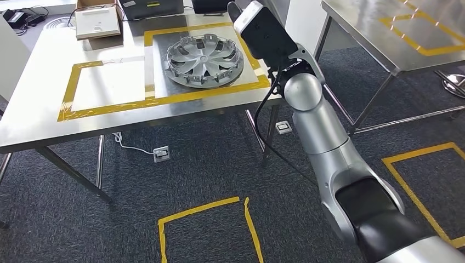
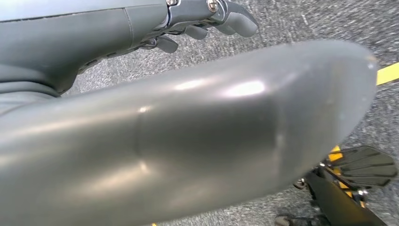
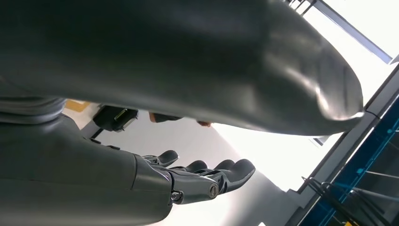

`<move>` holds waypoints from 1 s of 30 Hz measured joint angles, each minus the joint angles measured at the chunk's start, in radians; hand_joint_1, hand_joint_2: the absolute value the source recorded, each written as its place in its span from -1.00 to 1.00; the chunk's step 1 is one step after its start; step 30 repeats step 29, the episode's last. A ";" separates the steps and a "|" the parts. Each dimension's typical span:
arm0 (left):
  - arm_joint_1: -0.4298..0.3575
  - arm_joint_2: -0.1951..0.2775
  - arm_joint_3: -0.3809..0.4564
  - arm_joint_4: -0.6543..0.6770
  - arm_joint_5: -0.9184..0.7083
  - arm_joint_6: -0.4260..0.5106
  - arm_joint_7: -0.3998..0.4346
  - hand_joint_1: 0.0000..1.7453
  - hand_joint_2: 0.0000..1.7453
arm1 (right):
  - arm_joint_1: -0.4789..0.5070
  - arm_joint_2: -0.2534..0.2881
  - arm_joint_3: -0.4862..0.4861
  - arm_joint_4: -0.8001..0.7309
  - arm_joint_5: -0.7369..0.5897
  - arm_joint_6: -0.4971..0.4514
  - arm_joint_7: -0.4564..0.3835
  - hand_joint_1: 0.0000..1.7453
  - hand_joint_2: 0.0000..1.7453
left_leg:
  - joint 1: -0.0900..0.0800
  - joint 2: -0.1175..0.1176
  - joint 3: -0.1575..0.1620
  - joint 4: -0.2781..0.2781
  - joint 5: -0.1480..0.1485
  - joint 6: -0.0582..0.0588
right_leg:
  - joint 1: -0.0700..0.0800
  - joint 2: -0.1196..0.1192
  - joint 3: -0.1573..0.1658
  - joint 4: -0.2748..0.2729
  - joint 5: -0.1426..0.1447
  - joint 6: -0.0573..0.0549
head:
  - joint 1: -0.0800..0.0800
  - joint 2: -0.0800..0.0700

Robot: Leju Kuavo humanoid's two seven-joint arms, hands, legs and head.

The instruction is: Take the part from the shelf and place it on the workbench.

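A silver multi-spoke wheel cover (image 1: 204, 59) lies flat on the tabletop (image 1: 44, 118), inside the right-hand, far yellow-taped square. Clips ring its rim, so it seems to lie inner face up. Nothing touches it.

The right arm (image 1: 323, 137) reaches up and forward, bent at the elbow; the right hand (image 3: 197, 176) holds nothing, its fingers (image 3: 235, 170) extended and slightly apart; the left hand (image 2: 207, 19) is likewise empty, its fingers (image 2: 242, 21) loosely curved and apart.
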 joint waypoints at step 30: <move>-0.007 0.003 0.002 0.000 -0.002 0.000 0.002 -1.00 -1.00 | -0.010 0.011 0.006 0.017 0.041 -0.001 -0.004 -1.00 -1.00 | 0.003 -0.004 0.032 -0.008 -0.027 0.010 | -0.003 -0.003 -0.111 0.140 0.014 0.011 | 0.018 0.000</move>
